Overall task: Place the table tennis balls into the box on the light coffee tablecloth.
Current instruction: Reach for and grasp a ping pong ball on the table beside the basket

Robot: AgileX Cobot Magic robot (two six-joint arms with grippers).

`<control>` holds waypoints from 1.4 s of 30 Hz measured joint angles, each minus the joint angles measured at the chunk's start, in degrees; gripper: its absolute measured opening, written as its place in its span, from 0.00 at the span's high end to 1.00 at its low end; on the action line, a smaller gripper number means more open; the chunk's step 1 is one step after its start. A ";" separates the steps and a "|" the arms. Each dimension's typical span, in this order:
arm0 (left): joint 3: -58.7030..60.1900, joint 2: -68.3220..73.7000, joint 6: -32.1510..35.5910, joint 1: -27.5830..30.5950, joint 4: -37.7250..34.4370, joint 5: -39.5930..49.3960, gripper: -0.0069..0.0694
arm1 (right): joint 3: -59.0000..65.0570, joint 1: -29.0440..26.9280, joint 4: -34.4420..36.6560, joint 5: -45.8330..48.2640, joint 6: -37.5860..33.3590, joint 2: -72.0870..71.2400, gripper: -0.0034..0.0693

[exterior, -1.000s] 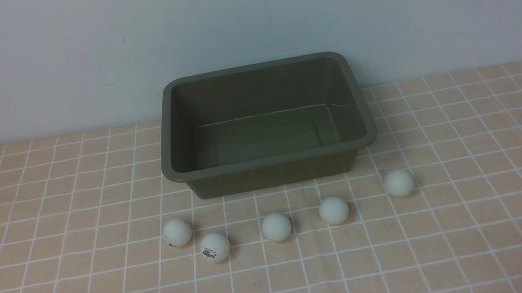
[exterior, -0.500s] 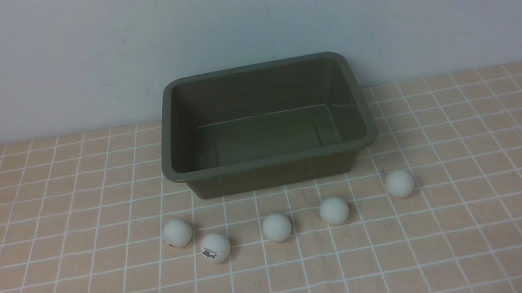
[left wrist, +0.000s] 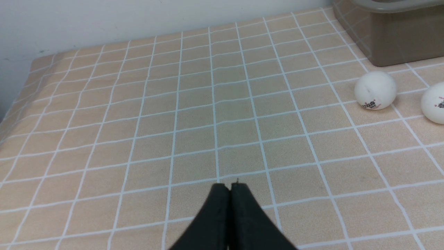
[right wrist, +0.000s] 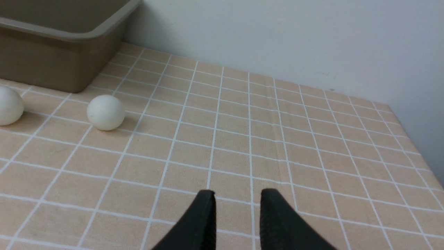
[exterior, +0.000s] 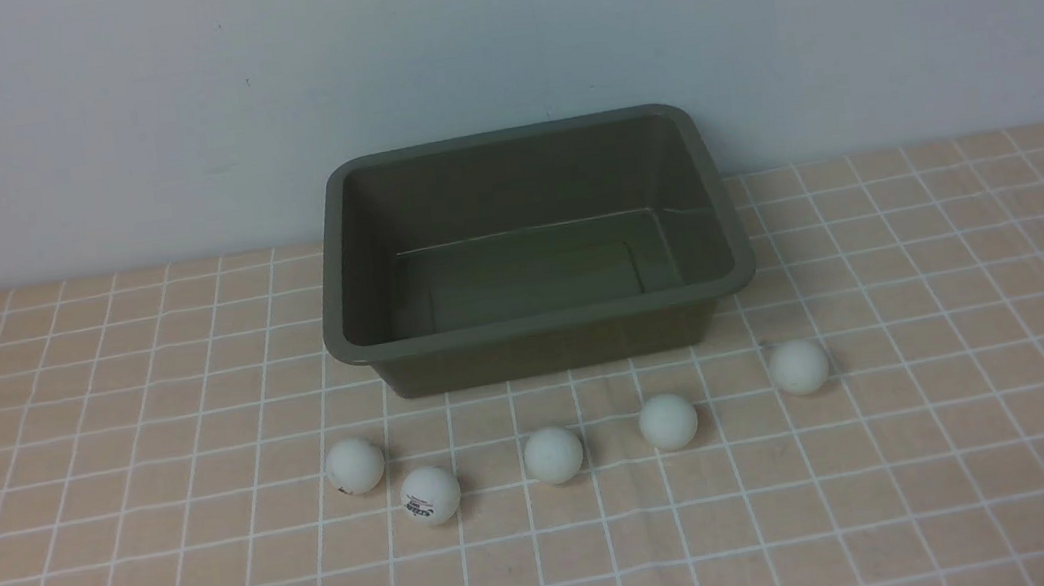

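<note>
Five small matte white table tennis balls (exterior: 553,454) sit in a row on the peach-tan gridded tablecloth (exterior: 107,509), just in front of the olive-green rectangular plastic box (exterior: 540,349). My left claw (left wrist: 229,185) is pressed together; my right claw (right wrist: 237,195) stands apart, gripping nothing.

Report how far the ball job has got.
Done: nothing; the box is empty. In hand: nothing; the left pincer is shut, the right pincer parted, both empty over the light coffee tablecloth. Left: all five table tennis balls, lying in front of the box.
</note>
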 joint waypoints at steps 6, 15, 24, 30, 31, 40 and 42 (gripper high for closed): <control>0.00 0.00 0.00 0.00 0.00 0.00 1.00 | -5.73 0.00 0.42 1.26 6.77 0.00 0.71; 0.00 0.00 0.00 0.00 0.00 0.00 1.00 | -22.30 0.00 1.07 11.43 14.51 0.00 0.71; 0.00 0.00 0.00 0.00 0.00 0.00 1.00 | -28.30 0.00 6.23 15.79 15.00 -0.11 0.71; 0.00 0.00 0.00 0.00 0.00 0.00 1.00 | -28.30 0.00 7.35 15.90 15.19 -0.11 0.71; 0.00 0.00 0.00 0.00 0.00 0.00 1.00 | -28.30 0.00 7.35 15.90 15.19 -0.11 0.71; 0.00 0.00 0.00 0.00 0.00 0.00 1.00 | -28.30 0.00 7.35 15.97 15.19 -0.11 0.71; 0.00 0.00 0.22 0.00 0.00 -0.24 1.00 | -28.30 0.00 7.35 16.67 15.19 -0.11 0.71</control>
